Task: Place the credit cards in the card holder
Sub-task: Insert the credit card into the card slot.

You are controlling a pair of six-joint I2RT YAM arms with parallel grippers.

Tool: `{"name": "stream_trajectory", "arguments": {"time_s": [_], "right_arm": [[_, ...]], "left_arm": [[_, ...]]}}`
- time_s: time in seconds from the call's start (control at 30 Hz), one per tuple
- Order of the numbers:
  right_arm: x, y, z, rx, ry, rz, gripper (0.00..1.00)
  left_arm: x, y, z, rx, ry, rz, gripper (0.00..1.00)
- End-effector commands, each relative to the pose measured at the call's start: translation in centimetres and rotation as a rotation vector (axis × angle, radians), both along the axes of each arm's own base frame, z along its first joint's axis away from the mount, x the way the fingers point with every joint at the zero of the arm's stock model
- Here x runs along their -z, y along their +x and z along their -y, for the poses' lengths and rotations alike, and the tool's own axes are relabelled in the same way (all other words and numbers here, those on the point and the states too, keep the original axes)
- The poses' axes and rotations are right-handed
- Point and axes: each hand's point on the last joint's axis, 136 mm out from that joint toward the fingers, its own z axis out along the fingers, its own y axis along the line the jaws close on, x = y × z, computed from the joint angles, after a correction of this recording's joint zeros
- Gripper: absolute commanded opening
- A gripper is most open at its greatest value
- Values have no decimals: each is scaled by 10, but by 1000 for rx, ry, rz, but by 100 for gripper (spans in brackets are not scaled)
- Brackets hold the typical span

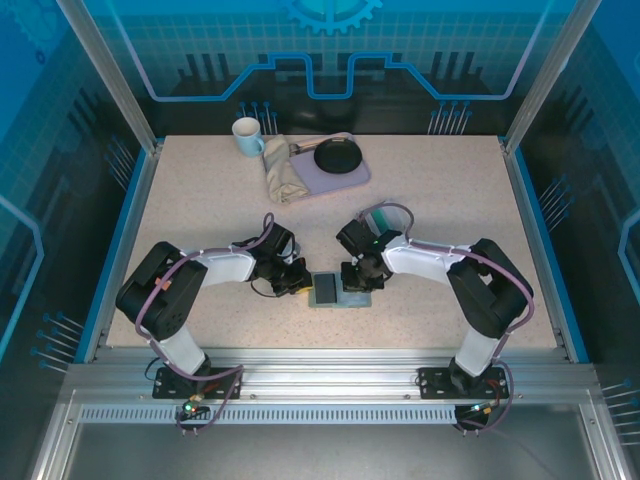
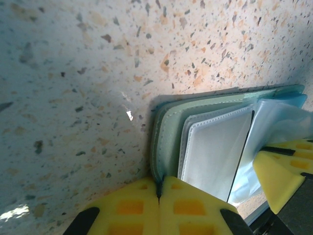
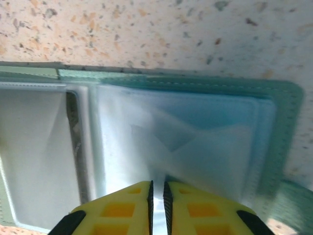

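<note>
Where the speckled table (image 1: 200, 200) meets its near edge, the left arm (image 1: 175, 285) and right arm (image 1: 470, 275) both bend inward toward the middle.

- Far side: a lilac tray (image 1: 358, 180) carries a black pan (image 1: 337, 156). A crumpled beige cloth (image 1: 283, 175) lies against the tray's left edge, with a pale mug (image 1: 246, 135) just beside it.
- Behind the right wrist is a teal-green flat piece (image 1: 378, 214), partly hidden. Cannot tell what it is.
- The card holder (image 1: 345, 300) lies open and flat at near centre, between the two grippers and touching both. In the top view a dark rectangle sits on its left half; card or slot, cannot tell.
- The left gripper (image 2: 159, 193) is at the holder's left edge. Its yellow pads are pressed tight together, and the grey-green cover (image 2: 168, 132) runs straight into the seam, so it is clamped on the cover.
- The right gripper (image 3: 157, 196) is over the holder's right half (image 3: 279, 127). Its pads are a thin slit apart, and a clear sleeve (image 3: 195, 132) reaches into that slit. Cannot tell whether the sleeve is pinched or free.
- The sleeves look blurred and glossy at the right wrist. From the left wrist, the white inner pocket (image 2: 215, 147) looks flat.
</note>
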Motion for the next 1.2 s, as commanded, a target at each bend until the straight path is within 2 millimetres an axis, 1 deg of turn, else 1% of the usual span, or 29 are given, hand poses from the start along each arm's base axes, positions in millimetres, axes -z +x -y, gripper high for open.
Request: {"name": "stream_trajectory", "arguments": {"time_s": [0.0, 0.07, 0.2, 0.3, 0.43, 0.5, 0.6, 0.7, 0.77, 0.8, 0.9, 0.97, 1.03, 1.1, 1.17], "right_arm": [[-7, -5, 42, -1, -194, 8, 20], [-13, 0, 48, 0, -228, 25, 21], [-10, 3, 65, 35, -276, 15, 22], [1, 0, 74, 60, -280, -21, 23], [16, -11, 79, 73, -292, -85, 20], [21, -16, 86, 86, -324, -100, 19], [20, -19, 100, 110, -373, -108, 19], [19, -18, 110, 144, -370, -107, 19], [19, -17, 112, 164, -339, -115, 20], [19, -16, 110, 165, -307, -116, 19], [11, -8, 93, 149, -179, -96, 21], [3, -3, 88, 148, -126, -83, 22], [-4, 2, 94, 167, -120, -73, 24], [-11, 7, 99, 180, -114, -64, 23], [-24, 16, 101, 174, -92, -18, 24]], "left_arm": [[33, -19, -20, 12, 154, -62, 1], [32, -18, -21, 17, 160, -57, 1], [32, -18, -21, 19, 161, -57, 1], [33, -19, -21, 18, 162, -59, 1], [34, -20, -22, 18, 164, -61, 1], [34, -20, -22, 16, 163, -59, 1], [35, -21, -23, 16, 164, -60, 1], [36, -22, -24, 17, 169, -61, 1], [35, -21, -24, 17, 166, -59, 1], [35, -21, -24, 15, 165, -58, 0], [35, -21, -24, 16, 164, -54, 1], [33, -21, -23, 19, 160, -50, 1], [30, -19, -23, 18, 158, -41, 2], [27, -18, -22, 22, 154, -36, 3], [22, -16, -21, 25, 150, -25, 6]]}}
